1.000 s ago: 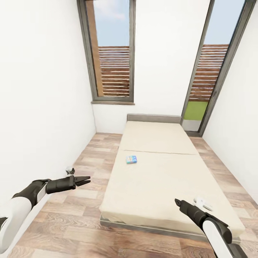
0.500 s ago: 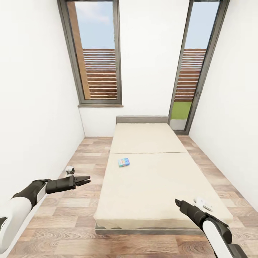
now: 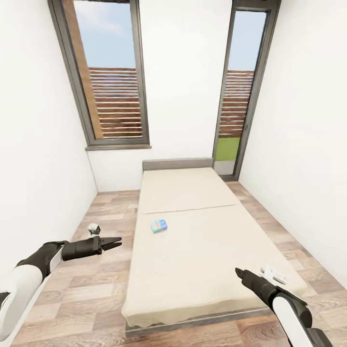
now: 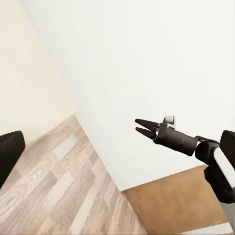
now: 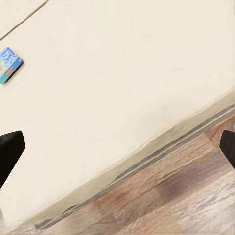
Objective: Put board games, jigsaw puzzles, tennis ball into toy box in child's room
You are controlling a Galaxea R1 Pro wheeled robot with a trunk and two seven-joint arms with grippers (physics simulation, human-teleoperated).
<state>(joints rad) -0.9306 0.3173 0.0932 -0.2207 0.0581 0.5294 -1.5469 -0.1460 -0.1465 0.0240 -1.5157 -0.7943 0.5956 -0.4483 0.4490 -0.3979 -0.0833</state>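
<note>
Lying on the bed (image 3: 202,241) near its left edge is a small teal-blue board game (image 3: 158,225). Left fingers (image 3: 115,241) look spread apart, empty. Right fingers (image 3: 237,272): open, empty.

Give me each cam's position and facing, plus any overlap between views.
Head view: high on the robot, looking down the room at the bed, windows behind; both arms show, left gripper and right gripper low in the picture.
Left wrist view: on the left arm, facing the white wall and wood floor; a gripper on a dark arm shows across it.
Right wrist view: on the right arm, facing the bed edge and floor; dark jaw tips at both sides, wide apart.
Shared: the small teal-blue game box on the bed, in head and right wrist views.
</note>
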